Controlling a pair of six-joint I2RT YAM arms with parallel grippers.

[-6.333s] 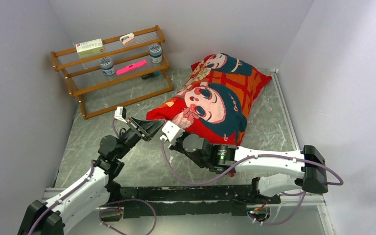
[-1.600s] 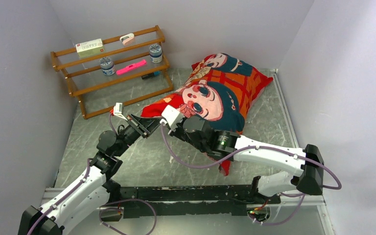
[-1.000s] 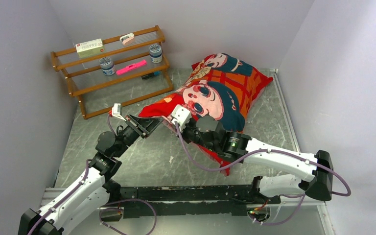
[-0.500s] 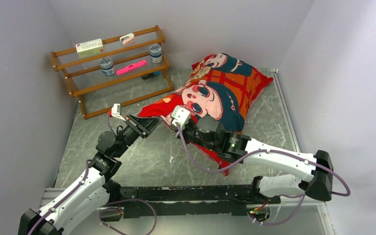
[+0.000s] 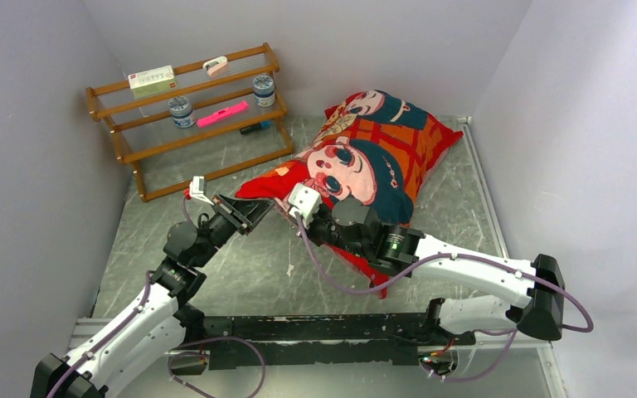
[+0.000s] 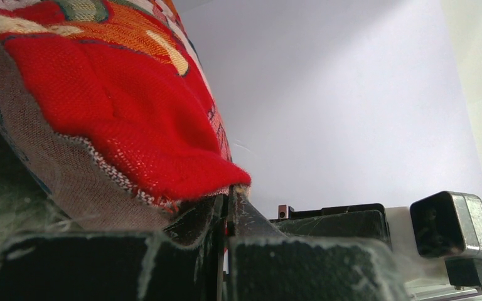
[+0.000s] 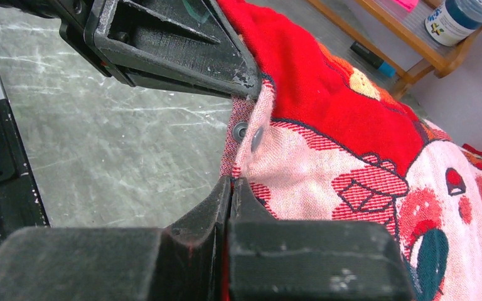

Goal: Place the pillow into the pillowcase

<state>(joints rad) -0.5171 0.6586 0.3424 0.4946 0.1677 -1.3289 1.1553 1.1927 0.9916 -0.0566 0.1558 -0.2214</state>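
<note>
The pillowcase [image 5: 365, 162] lay plump on the worktop [image 5: 216, 274], running from the far right corner toward the middle. The pillow itself was hidden, so whether it was inside could not be told. The left end effector [image 6: 228, 204] was clenched on the red hem at the case's near-left corner. Just beside it, the right end effector [image 7: 230, 188] was clenched on the same hem, below a snap [image 7: 240, 130]. The right arm [image 5: 456, 265] lay over the case's near edge. A wooden rack [image 5: 133, 149] stood close by at the far left, holding two jars [image 5: 181, 110], a pink item [image 5: 222, 113] and a white box [image 5: 151, 80].
</note>
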